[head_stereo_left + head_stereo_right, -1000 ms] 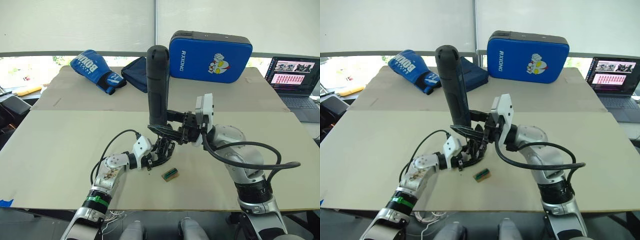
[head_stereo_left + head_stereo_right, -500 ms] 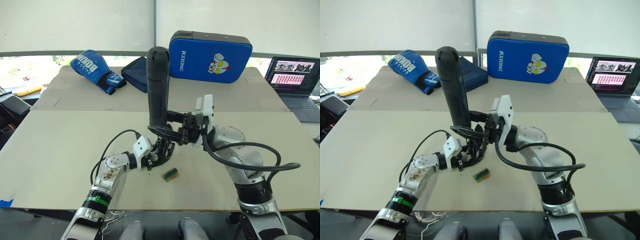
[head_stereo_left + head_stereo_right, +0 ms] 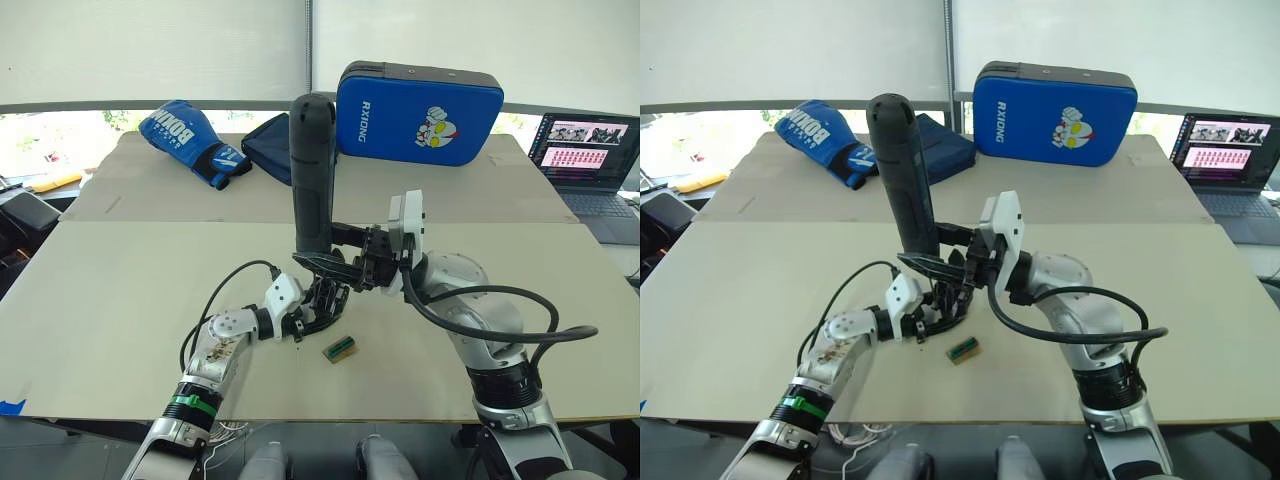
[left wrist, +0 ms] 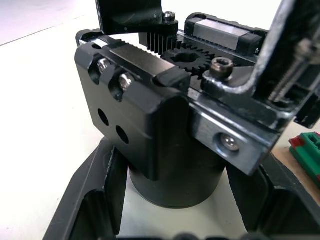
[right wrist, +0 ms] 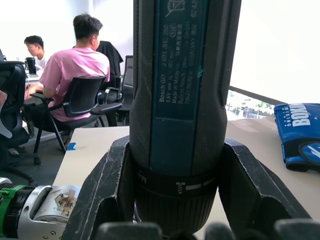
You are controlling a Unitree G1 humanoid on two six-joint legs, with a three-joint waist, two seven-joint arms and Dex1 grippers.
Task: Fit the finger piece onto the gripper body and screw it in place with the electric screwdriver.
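The green-and-tan block (image 3: 340, 349) lies on the tan table (image 3: 120, 330) at the near centre, just beside the gripper body at its 4 o'clock, not touching it. The left gripper (image 3: 303, 322) reaches in from the 8 o'clock side; its jaws are spread to either side of the round dark base of the gripper body (image 3: 325, 300) and clamp it, as the left wrist view shows with one black finger (image 4: 95, 200) against each flank of the base. The gripper body (image 4: 170, 125) stands upright on the table, with gear teeth, screw heads and a metal bracket visible on its top. The finger piece cannot be told apart from the black parts of the assembly. Directly above it, the right gripper (image 3: 335, 258) comes in from the 3 o'clock side, its jaws pinching the lower end of the electric screwdriver (image 3: 311, 175). The screwdriver stands nearly vertical, rounded end up, tip down over the gripper body; whether the bit touches a screw cannot be told. In the right wrist view the fingers (image 5: 107, 190) press on both sides of the screwdriver collar (image 5: 175, 185). Farther back, at 11 o'clock, lie a blue boxing glove (image 3: 190, 140) and a dark blue cloth item (image 3: 268, 148). At 12 o'clock stands a blue strike pad (image 3: 420, 98). At 2 o'clock, off the table edge, sits an open laptop (image 3: 592, 165).
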